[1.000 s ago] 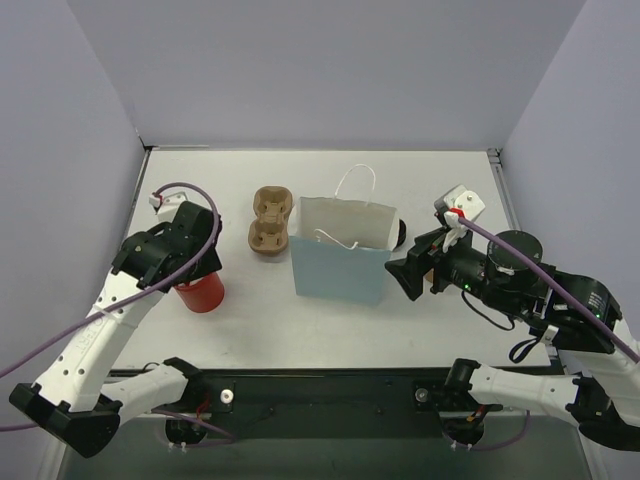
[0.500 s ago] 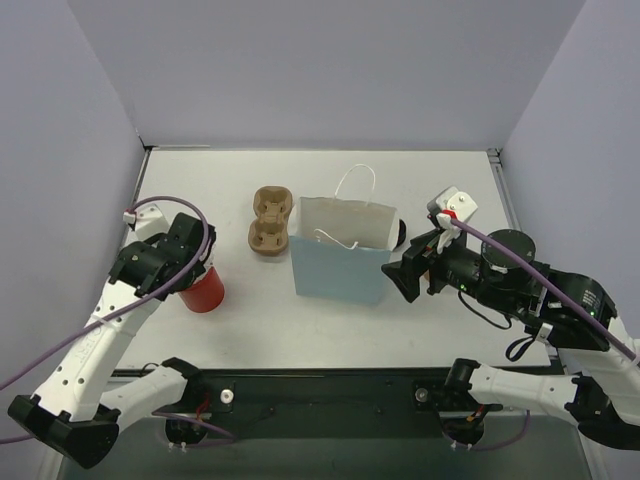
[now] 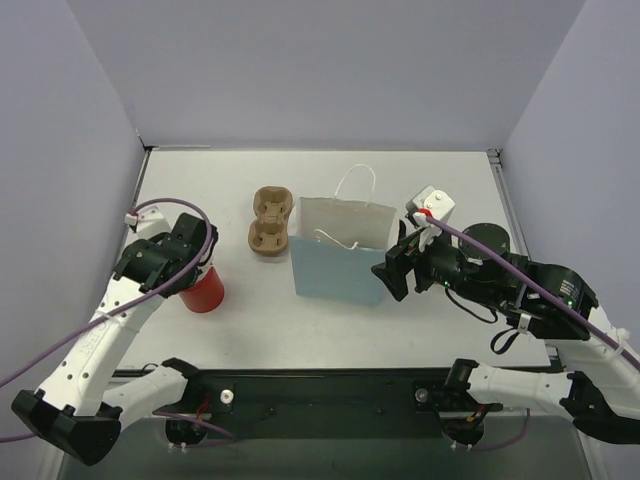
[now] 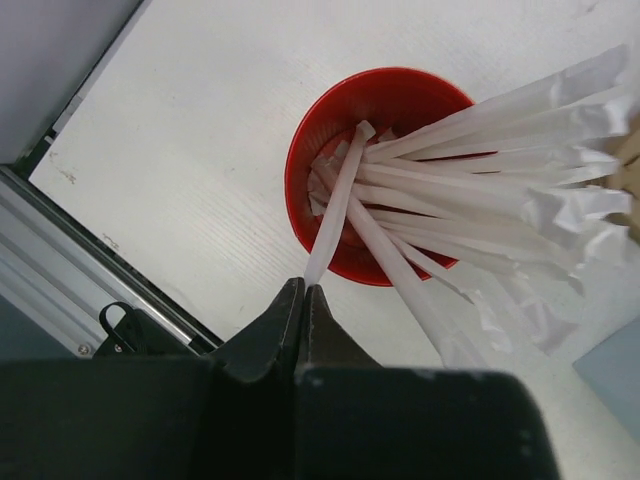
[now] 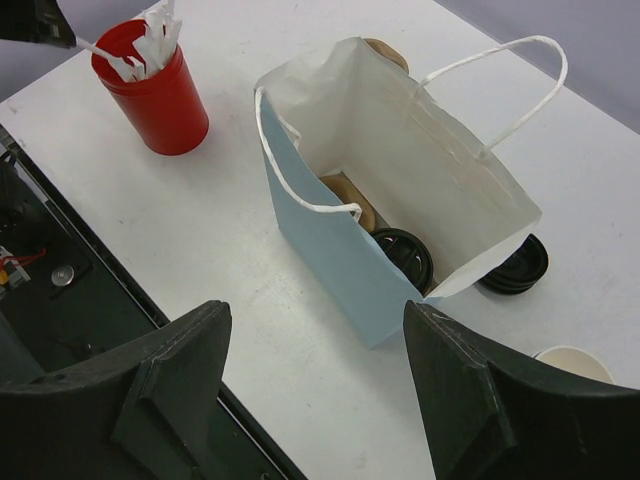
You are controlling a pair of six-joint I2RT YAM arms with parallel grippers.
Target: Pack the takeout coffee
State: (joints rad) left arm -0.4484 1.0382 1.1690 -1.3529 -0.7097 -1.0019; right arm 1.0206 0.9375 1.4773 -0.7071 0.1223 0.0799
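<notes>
— Starting with the left jaws: what do we see?
— We see them pressed together on one white paper stick [image 4: 335, 205], pinching its near end. The stick's other end sits in the red cup [image 4: 380, 180] among a bundle of the same sticks.
— Where is that cup?
— Upright on the table [image 3: 450, 180], near left, well apart from the light blue bag [image 3: 340, 270] in the middle.
— And the right jaws?
— Spread wide and gripping nothing. They hang at the bag's right end, above its open mouth.
— Do we find the kraft cup?
— Yes, the brown kraft cup [image 5: 348, 198] is down inside the bag with its black lid [image 5: 403, 255]. We cannot tell whether it stands or lies.
— Anything else around the bag?
— A second black lid [image 5: 515, 265] lies on the table just beside the bag's right end. The pulp tray [image 3: 268, 222] sits just left of the bag, towards the far side.
</notes>
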